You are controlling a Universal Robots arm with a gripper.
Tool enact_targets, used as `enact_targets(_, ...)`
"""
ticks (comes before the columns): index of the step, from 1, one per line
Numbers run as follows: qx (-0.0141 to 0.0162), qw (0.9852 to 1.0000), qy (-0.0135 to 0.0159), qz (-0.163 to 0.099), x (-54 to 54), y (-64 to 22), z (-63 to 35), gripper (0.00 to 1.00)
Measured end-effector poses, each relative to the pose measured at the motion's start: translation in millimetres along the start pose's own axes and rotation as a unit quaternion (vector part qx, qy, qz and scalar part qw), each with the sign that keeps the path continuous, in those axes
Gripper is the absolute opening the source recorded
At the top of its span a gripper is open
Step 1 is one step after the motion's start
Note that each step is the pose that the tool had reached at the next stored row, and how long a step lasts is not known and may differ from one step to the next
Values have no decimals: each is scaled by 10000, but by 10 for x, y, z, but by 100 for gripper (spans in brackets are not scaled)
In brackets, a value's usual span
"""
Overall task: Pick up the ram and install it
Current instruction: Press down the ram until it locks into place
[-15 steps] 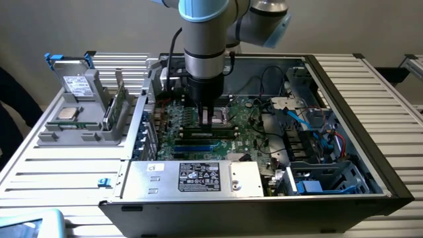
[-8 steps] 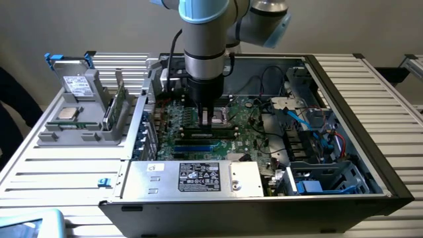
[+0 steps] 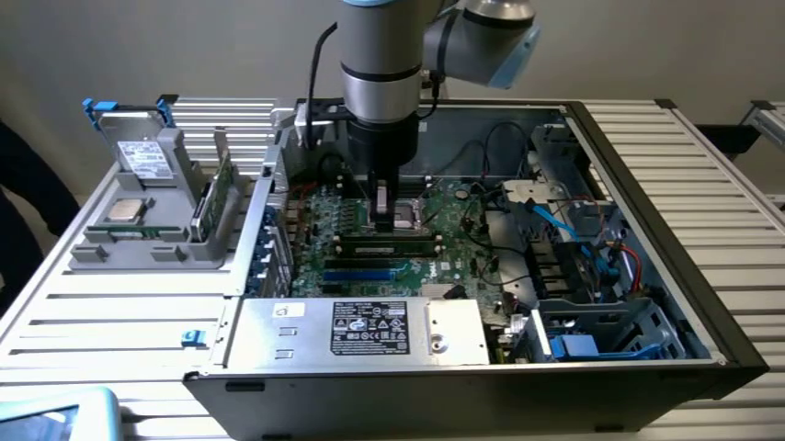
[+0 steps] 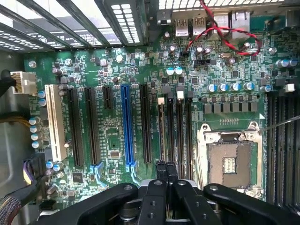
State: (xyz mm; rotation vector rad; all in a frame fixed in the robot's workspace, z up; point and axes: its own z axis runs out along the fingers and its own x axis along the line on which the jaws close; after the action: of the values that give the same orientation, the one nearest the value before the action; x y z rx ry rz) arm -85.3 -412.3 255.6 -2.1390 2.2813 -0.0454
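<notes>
A ram (image 3: 216, 204), a narrow green stick, stands on edge in the grey holder (image 3: 147, 248) outside the computer case, at the exterior view's left. My gripper (image 3: 395, 219) is far from it, low over the motherboard (image 3: 454, 253) inside the open case. In the wrist view the gripper (image 4: 166, 165) is shut, fingertips pressed together with nothing between them. It hovers at the end of the black memory slots (image 4: 176, 126), beside the open processor socket (image 4: 229, 161). A dark and green strip lies in the slots (image 3: 390, 245) under the gripper; I cannot tell if it is a seated stick.
The holder also carries a square silver processor (image 3: 123, 209) and a grey drive with blue tabs (image 3: 145, 156). The case's metal walls, a labelled power supply (image 3: 356, 329) and bundled cables (image 3: 576, 230) surround the board. Red wires (image 4: 220, 35) and a blue expansion slot (image 4: 125, 124) lie nearby.
</notes>
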Motion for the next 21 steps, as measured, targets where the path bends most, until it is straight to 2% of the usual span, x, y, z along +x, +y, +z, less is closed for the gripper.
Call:
enact_targets(4, -6, 10000, 0, 0, -2, -40, -53, 11)
enact_targets(6, -29, 10000, 2, 0, -2, -42, -54, 11)
enact_targets(15, -31, 10000, 2, 11, -2, -42, -54, 11)
enact_targets(18, -33, 9998, 7, 181, -2, -42, -53, 11)
enact_targets(21, -35, 9990, 14, 440, -2, -42, -51, 11)
